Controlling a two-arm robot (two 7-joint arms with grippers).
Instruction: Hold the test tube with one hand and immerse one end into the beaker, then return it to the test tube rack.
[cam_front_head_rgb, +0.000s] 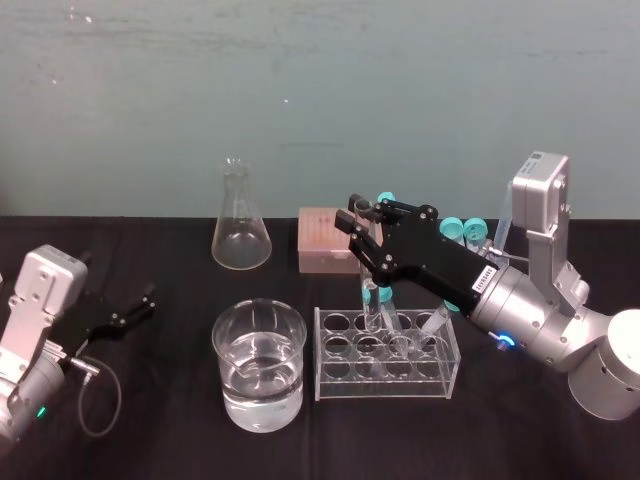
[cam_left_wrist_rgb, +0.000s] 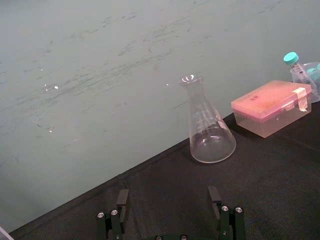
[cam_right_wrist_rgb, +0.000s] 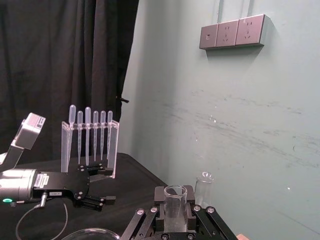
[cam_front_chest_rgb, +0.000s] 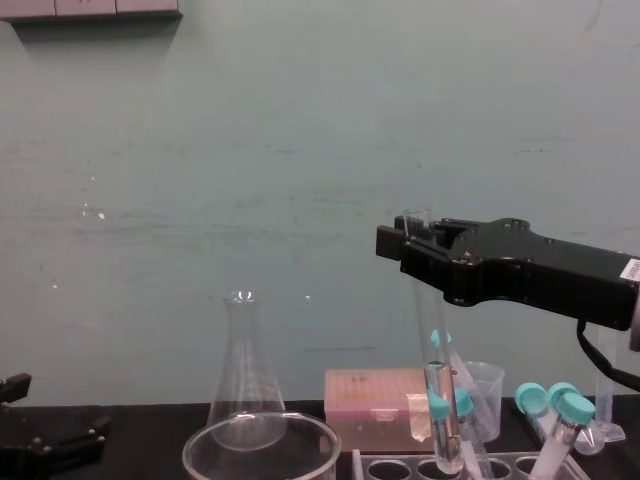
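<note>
Teal wall (cam_front_head_rgb: 300, 100) behind, black tabletop (cam_front_head_rgb: 160, 440) in front.

Right arm is the one working. The black two-fingered right gripper (cam_front_head_rgb: 360, 218) reaches in over the bench from the right and hangs above the clear plastic test tube rack with round holes (cam_front_head_rgb: 340, 388). Its fingers are clamped on the upper part of the long slim clear glass test tube (cam_front_chest_rgb: 425, 320), and the right wrist view has the tube's open rim seated between the pads.

The tube hangs near upright with a slight tilt. Its round lower end sits at the rack's top, among the teal-capped plastic tubes (cam_front_chest_rgb: 440, 405). Can't tell whether it is in a hole or just above one.

The wide clear glass beaker (cam_front_head_rgb: 225, 345), roughly half full of clear liquid, stands just left of the rack, apart from tube and gripper.

The black left gripper (cam_front_head_rgb: 145, 302) is parked at the far left of the table, fingers apart, holding nothing.

Status, judged:
- Grasp is done.
- The tube is at the rack, not at the beaker.
- Nothing shows whether the dip has happened, since wetness on the glass can't be made out.
- If it hasn't, what's left is: lift clear, go left, lower one end into the liquid, bring it back, seat it in a hole, let go.
- If it has, only seat and let go remain.
</note>
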